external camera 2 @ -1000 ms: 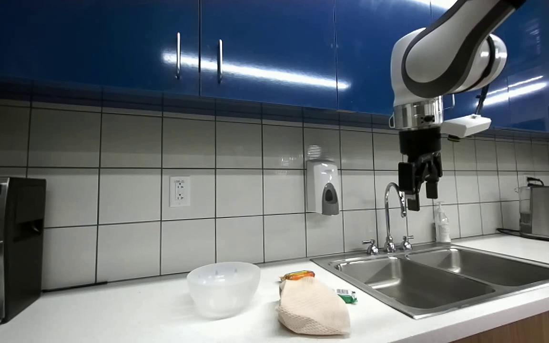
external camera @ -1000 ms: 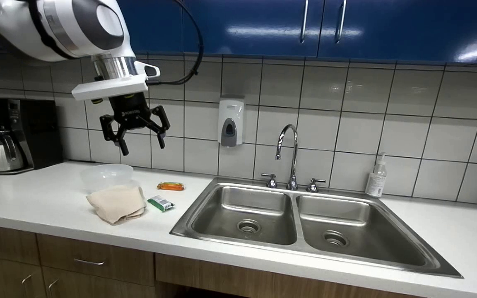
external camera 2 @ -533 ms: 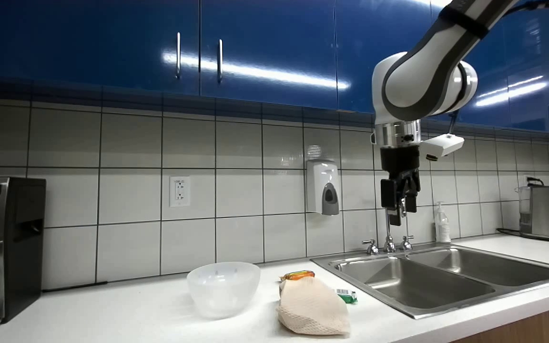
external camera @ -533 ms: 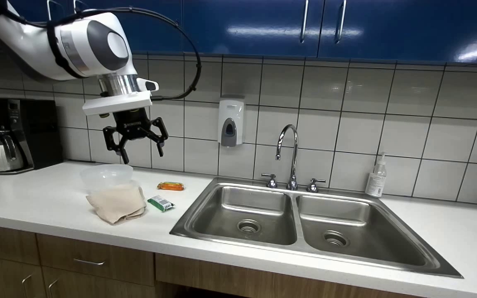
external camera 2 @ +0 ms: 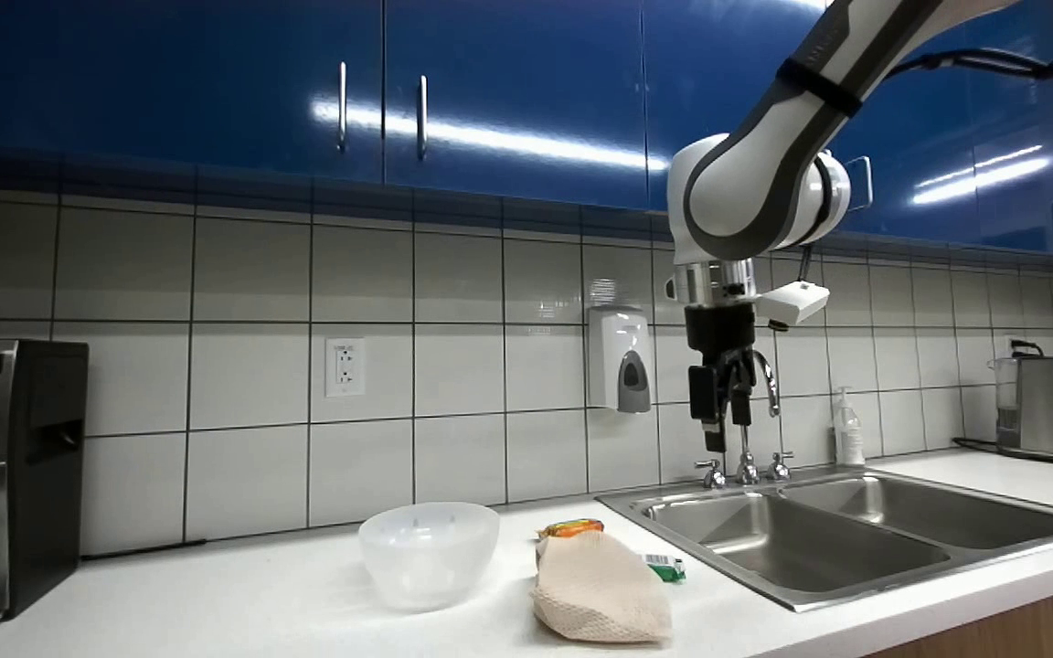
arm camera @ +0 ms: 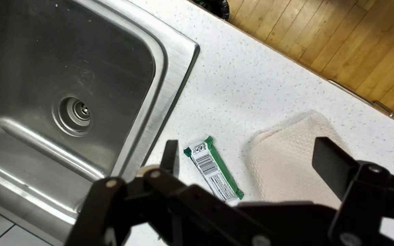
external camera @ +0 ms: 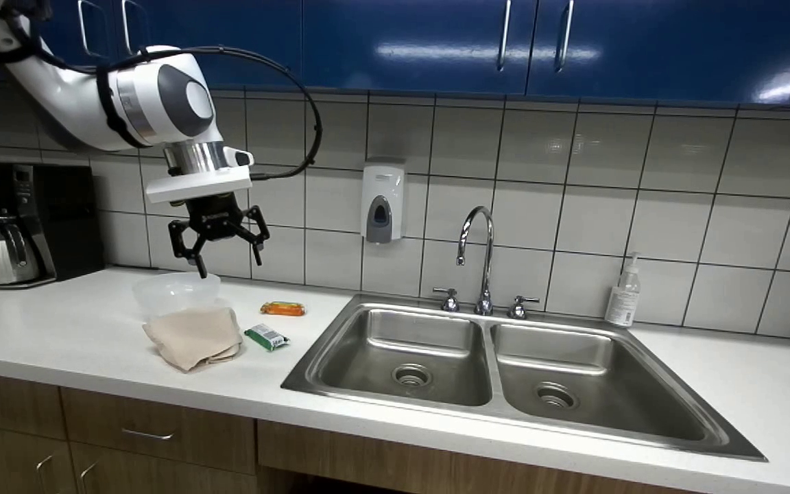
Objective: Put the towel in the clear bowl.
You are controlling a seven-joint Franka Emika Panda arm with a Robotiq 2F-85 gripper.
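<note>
In an exterior view, the beige towel (external camera: pixel 196 336) lay folded on the smooth white counter (external camera: pixel 45 329), a soft, creased pad with blunt corners, overlapping in the picture the round, translucent bowl (external camera: pixel 174 293) behind it. Near it lay a glossy green-and-white packet (external camera: pixel 267 337) and, farther back, an orange packet (external camera: pixel 282 309); beyond them was the shiny metal sink (external camera: pixel 496 370) with its two basins. The black hand (external camera: pixel 230 267) hung above, fingers spread wide. It was lower than a second earlier, while the towel and bowl had stayed put.

In an exterior view, the towel (external camera 2: pixel 601 589) showed a pebbled weave and narrowed toward the back, outside the bowl and apart from it. The bowl's milky walls flared upward. The hand had shifted down and leftward in the picture, nearer the towel.

In the wrist view, the counter was finely speckled and the towel nubby, with a rounded fold. The fingers (arm camera: pixel 333 167) stood well apart, one overlapping the towel in the picture, the barcoded green-and-white packet showing between them.
</note>
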